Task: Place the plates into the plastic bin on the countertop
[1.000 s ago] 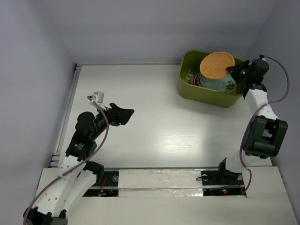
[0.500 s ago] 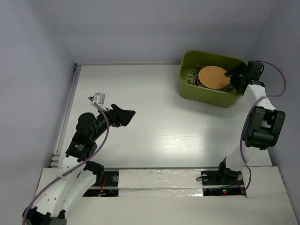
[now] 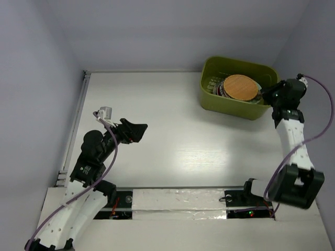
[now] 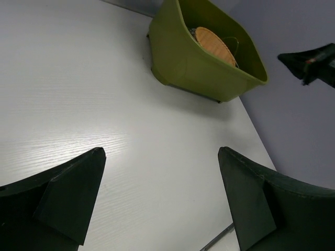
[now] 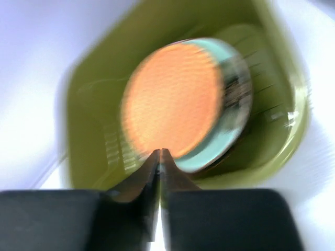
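One plate shows plainly: the tan plate [image 3: 241,87] lies face up on top of a stack inside the bin [image 3: 213,102], which sits at the far right corner of the countertop [image 3: 172,115]. The plates under it are mostly hidden. The top view gives only dark slivers at the stack's left edge and a pale rim at its right. The right wrist view shows a mint rim [image 5: 230,130] under the tan one, but motion smears that whole picture. How many plates are stacked cannot be counted. Pale bits at the bin's left end may be the rack [image 3: 211,85]; they are too small to be sure.

The right gripper [image 3: 270,94] hangs just beside the bin's right end, apart from the plates. In its own view its fingers [image 5: 136,180] meet at the tips, pressed together on nothing. The left wrist view cuts this gripper off at the frame's right edge.

The left gripper [image 3: 137,130] hovers over bare countertop on the left, well apart from the bin. Its jaws are spread wide and empty, and only the inner faces of its fingers [image 4: 68,198] show.
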You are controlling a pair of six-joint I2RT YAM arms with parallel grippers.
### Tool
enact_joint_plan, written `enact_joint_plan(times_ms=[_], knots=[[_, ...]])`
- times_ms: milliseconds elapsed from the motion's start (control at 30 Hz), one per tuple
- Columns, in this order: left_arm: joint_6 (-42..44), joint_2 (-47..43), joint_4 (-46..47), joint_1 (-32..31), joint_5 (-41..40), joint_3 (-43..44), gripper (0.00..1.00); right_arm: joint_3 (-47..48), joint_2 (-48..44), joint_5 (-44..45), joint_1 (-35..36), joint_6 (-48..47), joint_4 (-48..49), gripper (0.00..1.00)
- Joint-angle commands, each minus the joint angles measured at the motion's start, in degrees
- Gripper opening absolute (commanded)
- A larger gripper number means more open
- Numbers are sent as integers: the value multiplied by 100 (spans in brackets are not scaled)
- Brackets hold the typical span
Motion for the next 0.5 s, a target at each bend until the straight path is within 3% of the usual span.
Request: enact_joint_plan(times_ms=[0,67,167,233,333,367,467], knots=[[227,-131,-107,-21,-309,376,87,-309,-1307,-852,353,331,781,0],[420,-122,-300,-21,-468,691,87,-836,-2677,-1046,548,550,1455,0],[903,-79,-818,-21,-1196,1410,88,-856,-4108,-1512,601,656,1225,0],[1175,-113,-968,-21,-1715,1729,88,-201,-4473,-1540,601,264,628,0],[1352,-263,-707,-21,-1761,1968,87,461,-4782,-1408,601,-151,-218,5],[1344,-332,-627,-21,-1726,1915,87,472,-4843,-1347,601,-170,-341,6],[1265,-342,-538,-21,-1611,1879,90,70,-5177,-1276,601,-109,-89,22]])
